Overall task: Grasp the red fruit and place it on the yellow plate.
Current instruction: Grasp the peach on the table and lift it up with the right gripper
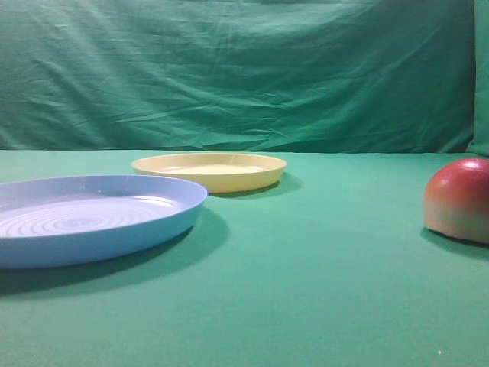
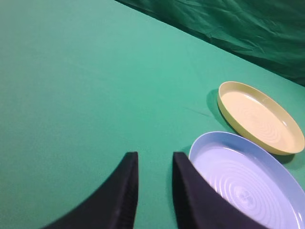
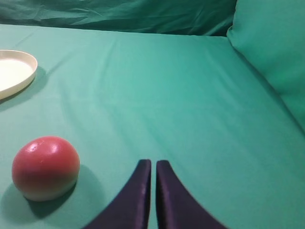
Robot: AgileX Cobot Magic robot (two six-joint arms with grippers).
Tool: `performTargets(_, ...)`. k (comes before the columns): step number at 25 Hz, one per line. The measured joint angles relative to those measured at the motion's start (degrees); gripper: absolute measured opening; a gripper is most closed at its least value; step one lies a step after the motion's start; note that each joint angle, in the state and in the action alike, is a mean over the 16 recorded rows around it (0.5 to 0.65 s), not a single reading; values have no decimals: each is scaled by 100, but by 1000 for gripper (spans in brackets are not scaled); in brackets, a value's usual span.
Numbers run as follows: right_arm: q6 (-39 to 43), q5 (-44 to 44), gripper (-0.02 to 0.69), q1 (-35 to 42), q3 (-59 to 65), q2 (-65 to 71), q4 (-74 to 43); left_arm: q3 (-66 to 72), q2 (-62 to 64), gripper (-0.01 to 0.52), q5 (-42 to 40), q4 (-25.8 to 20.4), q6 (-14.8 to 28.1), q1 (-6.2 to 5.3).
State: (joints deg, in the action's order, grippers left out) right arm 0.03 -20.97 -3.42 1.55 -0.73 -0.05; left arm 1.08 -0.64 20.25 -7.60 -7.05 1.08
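The red fruit (image 1: pixel 461 197) rests on the green cloth at the right edge of the exterior view; in the right wrist view the fruit (image 3: pixel 45 167) lies low on the left. My right gripper (image 3: pixel 153 164) is shut with nothing between its fingers, well to the right of the fruit and apart from it. The yellow plate (image 1: pixel 208 170) sits further back near the middle; it also shows as the yellow plate (image 2: pixel 259 117) in the left wrist view and its rim (image 3: pixel 29 71) at the left edge of the right wrist view. My left gripper (image 2: pixel 155 157) stands open, empty.
A larger light-blue plate (image 1: pixel 92 218) with concentric rings lies at the front left, and its rim (image 2: pixel 224 138) sits just right of my left gripper. Green cloth covers the table and hangs as a backdrop (image 1: pixel 244 69). A raised green fold (image 3: pixel 271 52) stands at the right.
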Motion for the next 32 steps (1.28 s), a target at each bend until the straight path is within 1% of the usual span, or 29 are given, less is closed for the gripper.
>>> performTargets(22,4,18,0,0,1,0,9,0,0,157,0,0,0,0)
performTargets(26,48,170,0,0,3,0,135,0,0,157,0,0,0,0)
performTargets(32,157,620,0,0,-21,0,524,0,0,157,0,0,0,0)
